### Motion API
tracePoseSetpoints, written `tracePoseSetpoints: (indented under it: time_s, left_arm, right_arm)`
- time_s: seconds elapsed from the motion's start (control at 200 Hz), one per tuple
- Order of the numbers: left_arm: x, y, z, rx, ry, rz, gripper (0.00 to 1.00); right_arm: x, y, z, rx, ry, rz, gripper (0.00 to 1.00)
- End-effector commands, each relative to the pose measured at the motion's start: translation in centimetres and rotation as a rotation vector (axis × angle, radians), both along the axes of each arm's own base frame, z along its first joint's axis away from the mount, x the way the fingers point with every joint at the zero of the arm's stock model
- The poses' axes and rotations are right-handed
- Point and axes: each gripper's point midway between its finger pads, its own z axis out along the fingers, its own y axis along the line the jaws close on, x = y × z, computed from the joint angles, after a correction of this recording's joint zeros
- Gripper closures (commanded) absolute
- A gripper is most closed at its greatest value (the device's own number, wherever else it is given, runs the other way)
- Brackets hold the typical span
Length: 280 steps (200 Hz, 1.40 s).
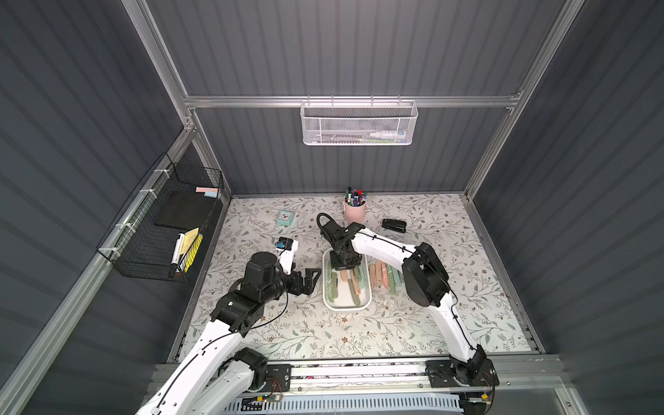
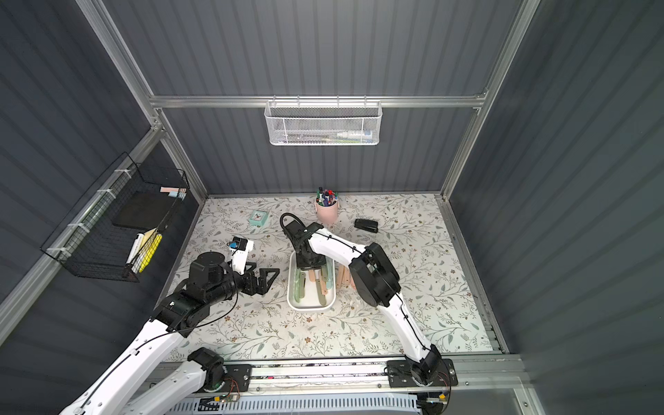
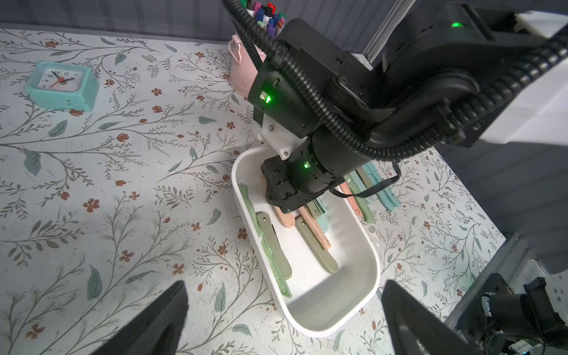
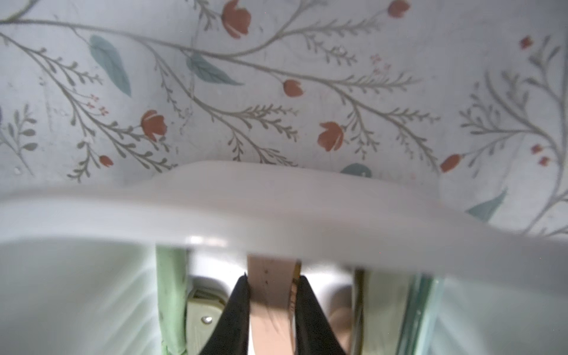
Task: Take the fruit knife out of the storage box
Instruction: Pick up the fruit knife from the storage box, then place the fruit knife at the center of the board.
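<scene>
We find the storage box [image 1: 346, 308] [image 2: 310, 308], a shallow white tub with rounded corners, standing upright near the middle of the table [image 1: 287, 323]. Its long axis runs away from the robot. Inside, at the far end, a pink fruit knife [image 4: 269, 289] sits clamped on both flanks by the right gripper [image 4: 273, 276]. Other knives [image 3: 316, 249], green and pink, lie lengthwise alongside.

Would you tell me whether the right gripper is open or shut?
Right gripper shut on the pink knife: its wrist view shows both jaws against the sides.
</scene>
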Motion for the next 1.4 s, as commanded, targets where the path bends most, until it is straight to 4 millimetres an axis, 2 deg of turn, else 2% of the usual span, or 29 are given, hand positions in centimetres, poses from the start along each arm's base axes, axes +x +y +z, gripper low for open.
tracePoseSetpoints:
  time_s: [0.0,0.14,0.325,0.445,0.55,0.745,0.941,1.166,1.276,1.396]
  left_arm:
    - [-0.1,-0.1,0.4,-0.017,-0.006,-0.009,0.01]
    - [-0.3,-0.5,0.4,-0.023,-0.005,-0.037,0.01]
    - [-1.1,-2.1,0.8,-0.053,-0.012,-0.145,0.01]
    - [-2.0,-3.8,1.1,-0.114,0.003,-0.252,0.01]
    - [-2.0,-4.4,1.1,-0.14,0.028,-0.274,0.01]
    - [-2.0,-4.7,1.0,-0.154,0.036,-0.284,0.01]
    - [-1.9,-4.5,1.0,-0.148,0.034,-0.275,0.01]
    - [-1.8,-4.2,0.8,-0.135,0.031,-0.257,0.01]
    - [-1.8,-4.1,0.8,-0.131,0.032,-0.251,0.01]
    - [-1.7,-4.0,0.7,-0.127,0.031,-0.245,0.01]
  right_arm:
    - [0.0,0.3,2.7,0.044,-0.033,-0.008,0.79]
    - [0.0,1.0,5.5,0.119,-0.079,0.026,0.79]
    - [0.0,0.1,10.6,0.176,-0.168,0.053,0.79]
    - [-0.2,-1.9,12.7,0.19,-0.189,0.052,0.79]
    - [-0.4,-4.8,13.1,0.173,-0.186,0.038,0.79]
    - [-0.7,-12.7,12.5,0.105,-0.16,-0.039,0.79]
    - [-1.6,-21.3,10.2,-0.052,-0.092,-0.108,0.79]
    - [-2.5,-26.4,6.9,-0.18,-0.01,-0.117,0.79]
    - [-2.3,-28.1,5.0,-0.216,0.026,-0.139,0.79]
    - [-1.9,-28.7,3.2,-0.197,0.056,-0.158,0.79]
